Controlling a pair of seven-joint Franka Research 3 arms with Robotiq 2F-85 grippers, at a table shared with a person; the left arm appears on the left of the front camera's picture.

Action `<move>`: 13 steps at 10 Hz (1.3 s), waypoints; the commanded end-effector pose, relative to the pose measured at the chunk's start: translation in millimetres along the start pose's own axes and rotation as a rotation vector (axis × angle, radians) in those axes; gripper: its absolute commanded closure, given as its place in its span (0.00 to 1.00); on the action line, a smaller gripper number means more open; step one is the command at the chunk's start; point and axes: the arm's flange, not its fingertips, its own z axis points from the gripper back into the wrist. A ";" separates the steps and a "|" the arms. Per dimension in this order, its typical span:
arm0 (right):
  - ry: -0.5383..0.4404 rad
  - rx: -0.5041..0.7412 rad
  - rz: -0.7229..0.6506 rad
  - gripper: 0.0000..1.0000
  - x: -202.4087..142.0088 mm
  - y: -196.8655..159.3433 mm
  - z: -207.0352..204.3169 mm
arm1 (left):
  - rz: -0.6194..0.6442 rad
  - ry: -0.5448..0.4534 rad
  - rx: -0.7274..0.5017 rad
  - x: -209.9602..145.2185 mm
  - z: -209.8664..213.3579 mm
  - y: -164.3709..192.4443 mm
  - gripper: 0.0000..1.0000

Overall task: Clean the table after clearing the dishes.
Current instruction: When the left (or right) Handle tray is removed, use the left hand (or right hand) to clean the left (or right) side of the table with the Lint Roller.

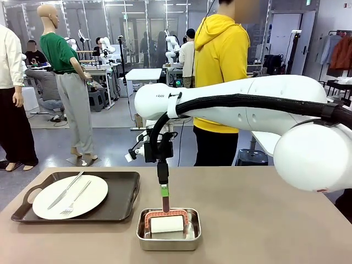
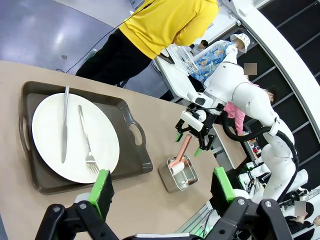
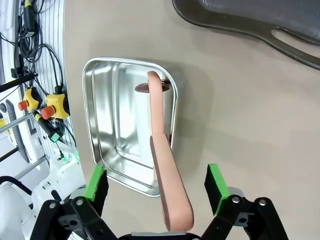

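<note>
The table (image 1: 264, 220) has a plain grey-brown top. On its left part lies a dark brown tray (image 1: 124, 206) with a round white plate (image 1: 93, 190). A steel knife (image 1: 66, 190) and a fork (image 1: 77, 201) lie on the plate. To the right of the tray, at the near middle, stands a square steel pan (image 1: 144, 242). In it lies a white roller (image 1: 166, 224), and its pink handle (image 3: 165, 165) rises out.

The right end effector (image 3: 156, 175) hangs over the pan, its jaws wide on both sides of the handle, the pads apart from it. The left end effector (image 2: 161, 175) is wide and holds nothing, above the near side of the table. Small print on the right arm (image 1: 242, 104) is too small to read surely. A person in a yellow hoodie (image 1: 220, 55) stands at the far side.
</note>
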 end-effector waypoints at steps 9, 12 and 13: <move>-0.030 -0.030 -0.017 1.00 -6.5 7.6 0.9 | -0.007 -0.005 -0.008 3.1 2.0 -0.4 0.00; -0.037 -0.122 -0.071 1.00 -19.5 59.7 21.4 | -0.007 -0.005 -0.008 3.1 2.0 -0.4 0.00; -0.039 -0.152 -0.121 1.00 -31.5 79.1 35.2 | -0.007 -0.005 -0.008 3.1 2.0 -0.4 0.00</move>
